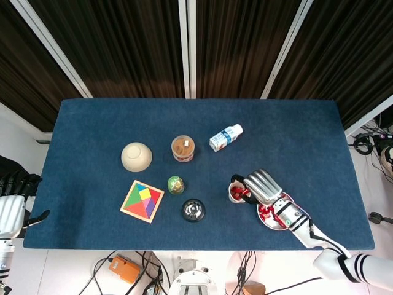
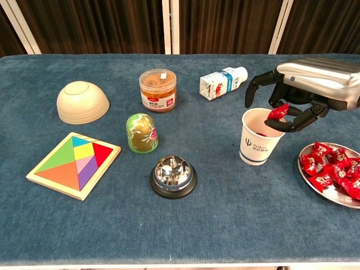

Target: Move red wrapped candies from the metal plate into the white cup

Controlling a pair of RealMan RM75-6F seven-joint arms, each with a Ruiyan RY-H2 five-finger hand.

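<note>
a red wrapped candy [image 2: 279, 111] is pinched between the thumb and fingertips of the right robot hand [image 2: 304, 90], right over the rim of the white cup [image 2: 261, 136], toward its right side. red can already be seen inside the cup in the head view. the remaining candies [image 2: 332, 169] are heaped on the metal plate [image 2: 315, 184], which sits on the counter [image 2: 225, 214] just beside the cup on the right.

the main risk is judged to lie in the release. the candy is held near the rim, not over the middle of the opening, so it could be dropped onto the rim and bounced out onto the counter. the wrapper could also be caught on a fingertip and carried off with the robot hand. the cup looks light and is probably paper; if it were brushed by the curled fingers it could be tipped or pushed toward the call bell [image 2: 174, 176].

the left robot hand [image 1: 13, 184] is seen only at the frame's edge, off the counter, and it is open.
</note>
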